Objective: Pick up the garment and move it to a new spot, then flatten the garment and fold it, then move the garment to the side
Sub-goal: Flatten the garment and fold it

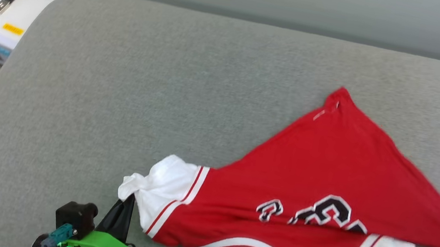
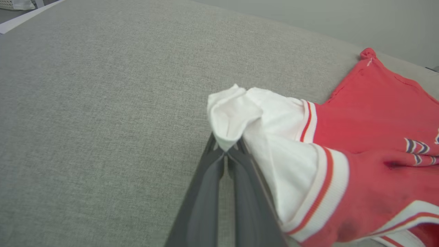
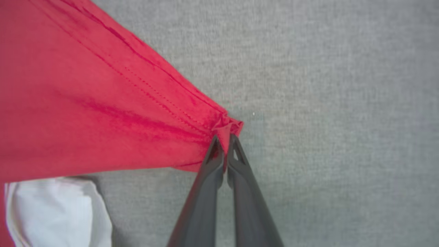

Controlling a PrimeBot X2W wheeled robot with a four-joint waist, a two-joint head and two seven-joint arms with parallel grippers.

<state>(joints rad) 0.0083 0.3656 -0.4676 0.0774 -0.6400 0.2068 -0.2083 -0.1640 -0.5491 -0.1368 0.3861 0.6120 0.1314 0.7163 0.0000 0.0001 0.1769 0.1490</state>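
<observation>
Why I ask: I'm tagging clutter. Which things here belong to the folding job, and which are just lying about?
Job in hand:
- garment, held by both grippers
- left gripper, shut on its white sleeve
- right gripper, shut on a red hem corner

Lying about:
- white case with a black handle, off the grey cushion at its far left

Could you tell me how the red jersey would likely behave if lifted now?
The garment will probably sag floppily: it bunches where the left end effector pinches its white sleeve. It looks light, as thin fabric stretches taut toward the right end effector.
</observation>
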